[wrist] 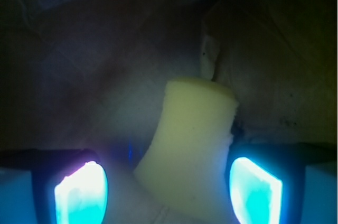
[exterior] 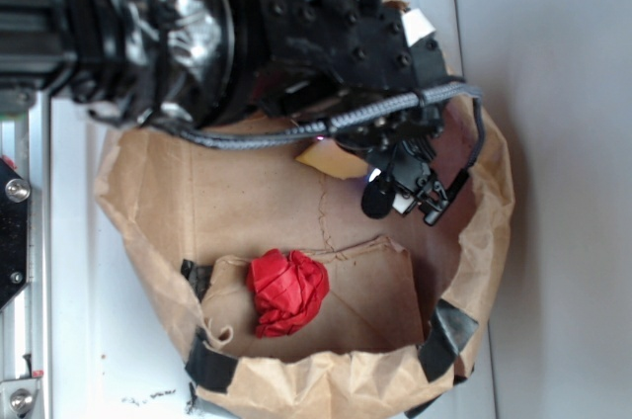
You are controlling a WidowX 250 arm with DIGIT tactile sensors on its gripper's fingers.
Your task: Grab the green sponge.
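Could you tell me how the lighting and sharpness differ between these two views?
Exterior view: bright, even daylight, with the near arm blurred and the red cloth ball fairly sharp. Wrist view: dark and murky; the tool's glowing cyan pads overexpose, and their light falls on the pale sponge between them, leaving the paper bag dim.

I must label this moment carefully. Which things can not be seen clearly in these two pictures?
- Green sponge, exterior view: mostly hidden under the arm; only a pale corner shows.
- Sponge base, wrist view: cut off by the bottom edge.
- Contact between fingers and sponge: unclear; glare on the pads.
- Brown paper bag interior, wrist view: too dark.
- Red cloth ball: outside the wrist view.
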